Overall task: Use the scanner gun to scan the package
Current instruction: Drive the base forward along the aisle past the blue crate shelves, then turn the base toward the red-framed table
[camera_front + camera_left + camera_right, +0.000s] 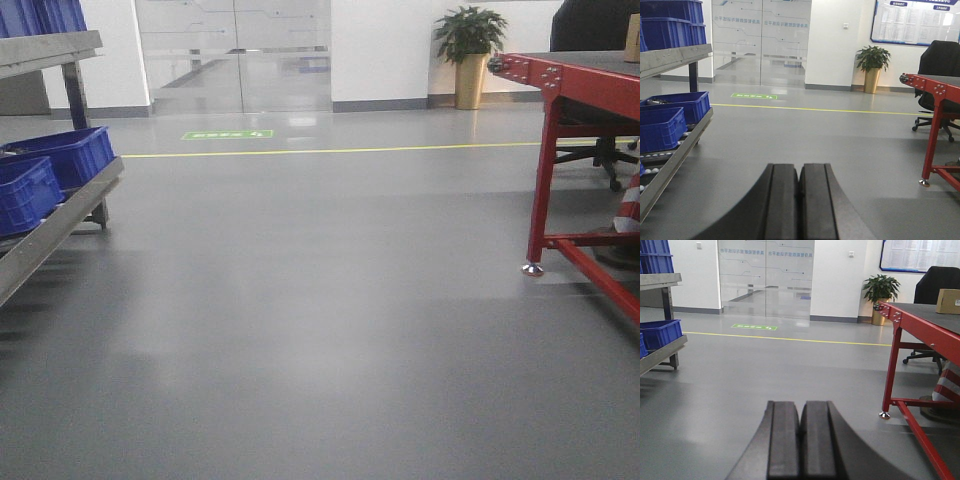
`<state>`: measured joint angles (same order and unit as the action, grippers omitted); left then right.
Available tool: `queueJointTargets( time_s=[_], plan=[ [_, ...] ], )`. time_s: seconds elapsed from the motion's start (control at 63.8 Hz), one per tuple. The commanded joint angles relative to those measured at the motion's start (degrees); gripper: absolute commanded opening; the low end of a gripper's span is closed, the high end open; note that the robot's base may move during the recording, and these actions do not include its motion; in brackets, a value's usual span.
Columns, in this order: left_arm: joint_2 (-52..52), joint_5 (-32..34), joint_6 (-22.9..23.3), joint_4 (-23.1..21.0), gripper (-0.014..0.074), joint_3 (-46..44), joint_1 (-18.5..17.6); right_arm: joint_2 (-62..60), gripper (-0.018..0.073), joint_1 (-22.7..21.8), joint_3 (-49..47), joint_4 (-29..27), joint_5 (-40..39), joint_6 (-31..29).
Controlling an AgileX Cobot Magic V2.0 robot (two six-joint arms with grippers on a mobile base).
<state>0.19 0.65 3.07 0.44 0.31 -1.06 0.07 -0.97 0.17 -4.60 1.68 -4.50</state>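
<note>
Both sets of fingers are pressed together, nothing held: left gripper [800,172] and right gripper [800,409] point over bare floor. The box [948,301] sits on the red table [925,311], ahead and far right, so the right arm looks nearer. No scanner in sight.

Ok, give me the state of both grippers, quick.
Left gripper: closed, fingers pressed together, holding nothing.
Right gripper: closed, fingers pressed together, holding nothing.

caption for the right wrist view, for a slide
Right gripper shut and empty above grey floor; tan cardboard box on the red-framed table at right, blue crate at left.
</note>
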Motion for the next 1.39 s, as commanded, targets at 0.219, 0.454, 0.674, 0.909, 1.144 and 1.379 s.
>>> queueJointTargets(
  time_s=[0.219, 0.454, 0.674, 0.909, 1.144, 1.379],
  plan=[
    [-0.19, 0.93, -0.05, 0.2, -0.0111, -0.31, -0.19, -0.07, -0.0162, -0.04, -0.17, -0.09, -1.38, -0.01],
    [-0.19, 0.93, -0.05, 0.2, -0.0111, -0.31, -0.19, -0.07, -0.0162, -0.04, -0.17, -0.09, -1.38, -0.01],
    [-0.19, 0.93, -0.05, 0.2, -0.0111, -0.31, -0.19, -0.07, -0.0162, -0.04, -0.17, -0.09, -1.38, -0.01],
    [-0.19, 0.93, -0.05, 0.2, -0.0111, -0.31, -0.19, -0.07, -0.0162, -0.04, -0.17, -0.09, -1.38, -0.01],
    [-0.19, 0.93, -0.05, 0.2, -0.0111, -0.31, -0.19, -0.07, -0.0162, -0.04, -0.17, -0.09, -1.38, -0.01],
    [-0.19, 0.93, -0.05, 0.2, -0.0111, -0.31, -0.19, -0.07, -0.0162, -0.04, -0.17, -0.09, -1.38, -0.01]
  ],
)
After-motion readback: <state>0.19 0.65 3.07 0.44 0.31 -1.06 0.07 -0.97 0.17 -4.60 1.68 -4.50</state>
